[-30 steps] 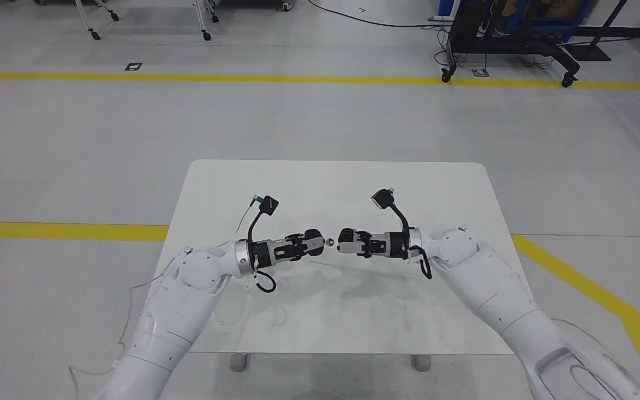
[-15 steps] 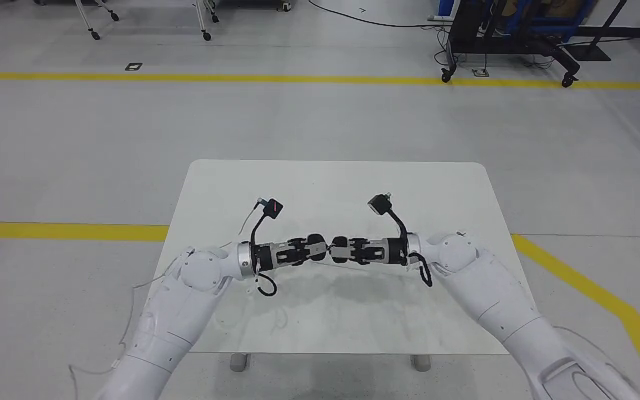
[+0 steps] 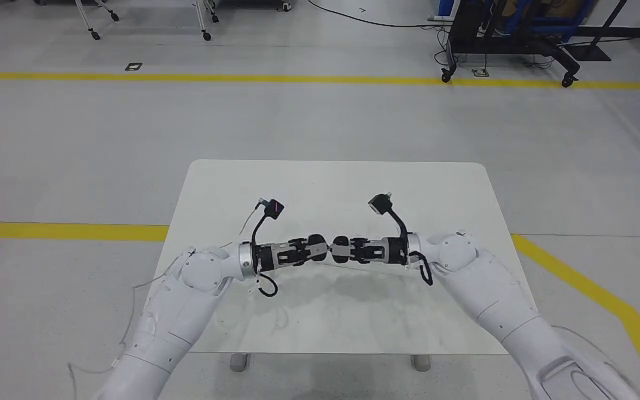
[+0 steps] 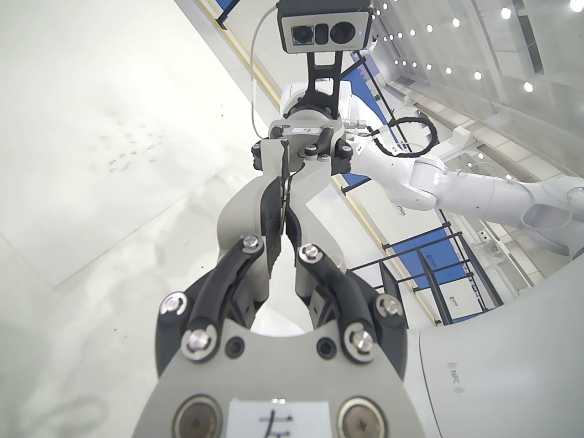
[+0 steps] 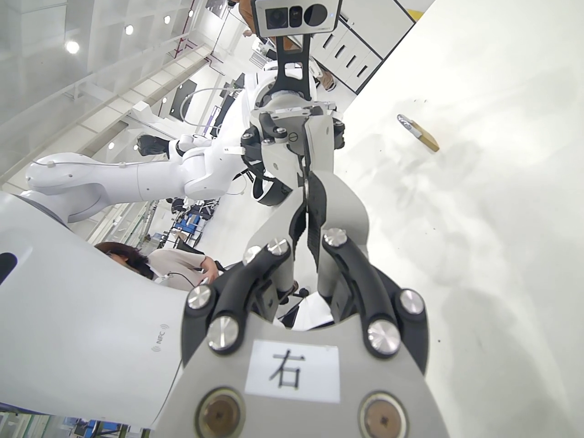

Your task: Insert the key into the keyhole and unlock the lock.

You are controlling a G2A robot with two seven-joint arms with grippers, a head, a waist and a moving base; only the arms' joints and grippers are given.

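Brass padlock point(image 5: 422, 135), silver shackle, lies flat on table point(image 5: 502, 70); thin key point(image 4: 284, 186), prob. metal, held edge-on midair.

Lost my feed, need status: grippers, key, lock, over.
Left gripper, right gripper tip to tip, jaws shut on key. Lock on table, untouched. Nothing blocking.

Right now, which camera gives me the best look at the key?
The left wrist view: the key stands edge-on, pinched in the left gripper. The right wrist view gives a dark sliver of it inside the right gripper. In the top view the meeting grippers hide it.
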